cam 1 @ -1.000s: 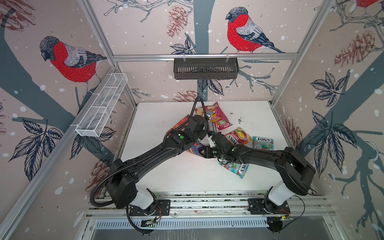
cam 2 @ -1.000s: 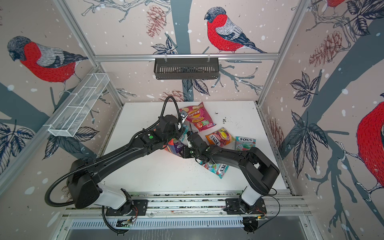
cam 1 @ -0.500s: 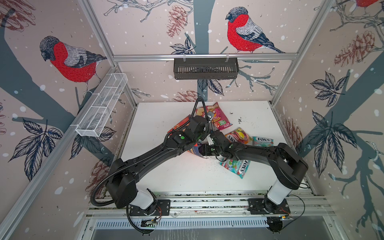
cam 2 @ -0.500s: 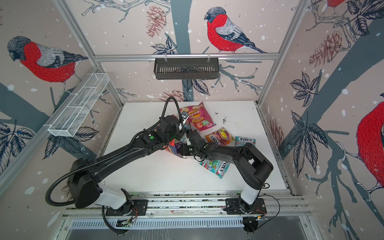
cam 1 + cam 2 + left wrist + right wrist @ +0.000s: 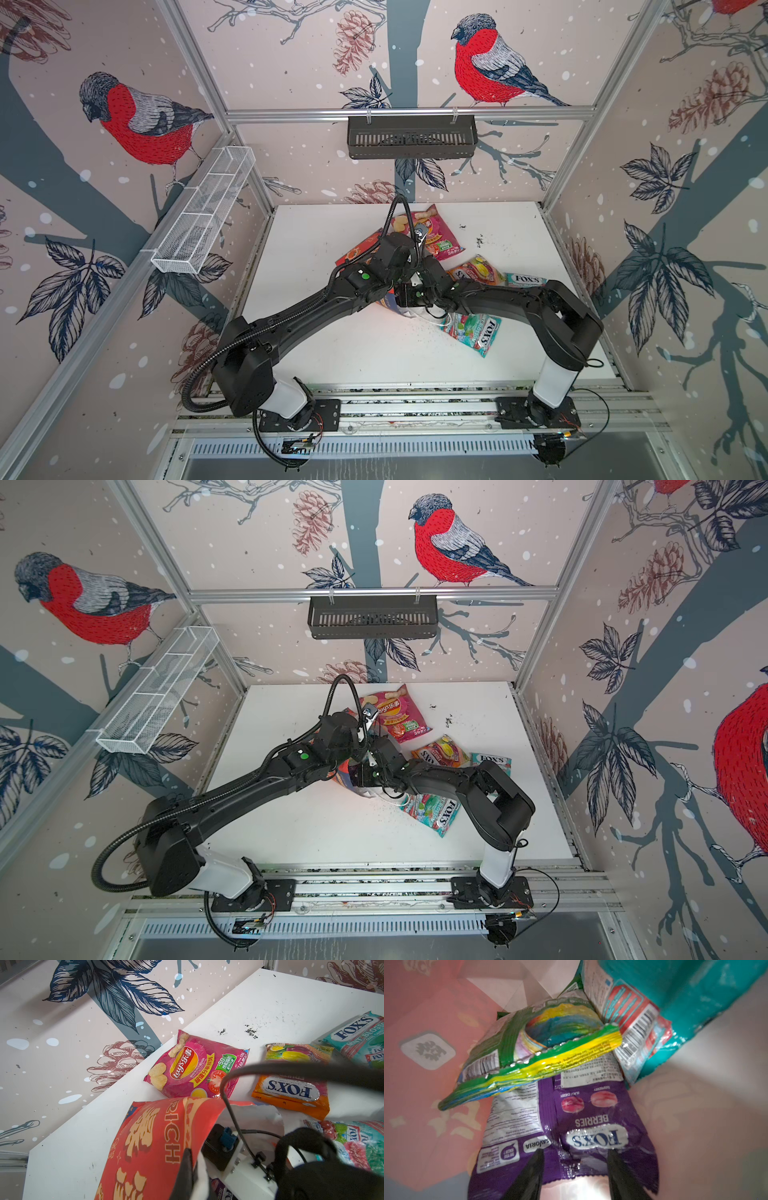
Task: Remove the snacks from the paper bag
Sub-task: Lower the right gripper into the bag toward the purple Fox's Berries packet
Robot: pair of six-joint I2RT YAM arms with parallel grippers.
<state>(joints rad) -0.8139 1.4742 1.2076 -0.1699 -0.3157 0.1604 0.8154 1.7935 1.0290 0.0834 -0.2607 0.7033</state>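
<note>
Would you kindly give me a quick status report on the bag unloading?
Left gripper shut on paper bag rim. Right gripper open inside, at purple pack. Green pack overlaps it.

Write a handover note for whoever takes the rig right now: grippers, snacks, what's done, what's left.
Left gripper: shut on the rim of the bag.
Right gripper: inside the bag, jaws open either side of the purple pack, not clamped.
Done: out on the table are the chip bag, the orange pack and two teal packs.
In the bag: purple pack, green pack lying over it, another teal pack beside them.
Left: grip the purple pack and pull it out, then likely the green and teal ones.
</note>
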